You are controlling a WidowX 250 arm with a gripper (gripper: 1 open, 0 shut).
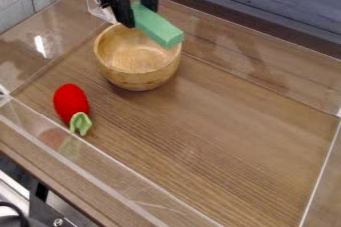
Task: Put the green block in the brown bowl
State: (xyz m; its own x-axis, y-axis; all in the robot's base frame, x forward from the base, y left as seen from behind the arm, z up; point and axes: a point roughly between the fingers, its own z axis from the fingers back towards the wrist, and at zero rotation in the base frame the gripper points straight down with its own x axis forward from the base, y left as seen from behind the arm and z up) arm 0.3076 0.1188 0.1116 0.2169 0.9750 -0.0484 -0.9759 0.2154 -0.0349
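The green block (162, 28) is a mint-green bar held tilted in the air over the far right rim of the brown bowl (138, 55). My gripper (131, 10) comes down from the top edge and is shut on the block's upper left end. The bowl is round, light wood with a thick rim, and stands on the table with nothing visible inside it. The block's lower right end sticks out past the rim.
A red strawberry-like toy (71, 103) with a green tip lies at the front left. Clear plastic walls (200, 207) ring the wooden table. A small clear plastic piece (96, 0) stands behind the bowl at the back left.
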